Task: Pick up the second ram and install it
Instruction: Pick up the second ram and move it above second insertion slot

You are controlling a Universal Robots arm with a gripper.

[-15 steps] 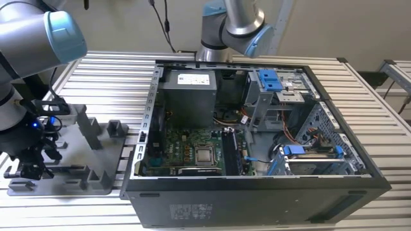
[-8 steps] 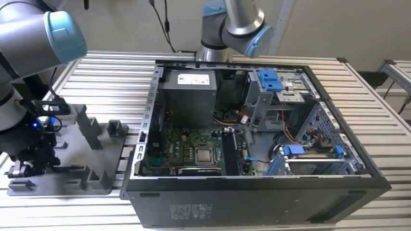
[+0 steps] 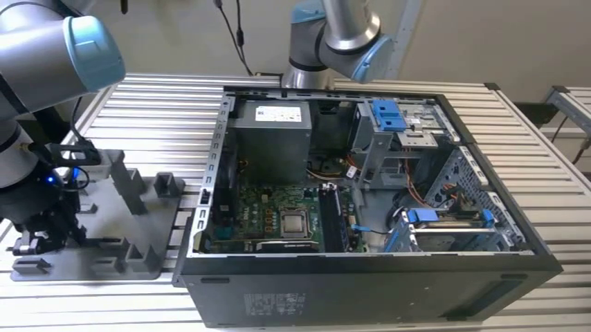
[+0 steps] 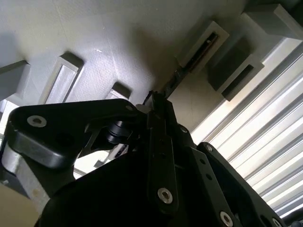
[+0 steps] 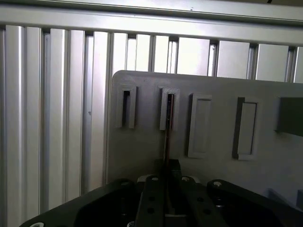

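At the exterior view's left, the arm reaches down over a grey tray (image 3: 162, 232) whose upright posts stand on the slatted aluminium tabletop (image 3: 157, 104). The gripper (image 3: 35, 243) is low at the tray's near corner. In both wrist views the gripper (image 5: 168, 165) (image 4: 156, 101) is clamped on the second ram (image 5: 166, 139) (image 4: 182, 71), a thin dark stick seen edge-on. The ram's far end sits in a slotted post (image 5: 169, 109) of the tray, beside other posts.

In the middle of the tabletop an open computer case (image 3: 369, 280) lies on its side, with the green motherboard (image 3: 268, 211) facing up and blue drive brackets (image 3: 388, 114) at the right. Behind it another grey arm (image 3: 333, 34) rises against a plain beige wall (image 3: 499, 34). At the far right stands a metal frame (image 3: 568, 104).
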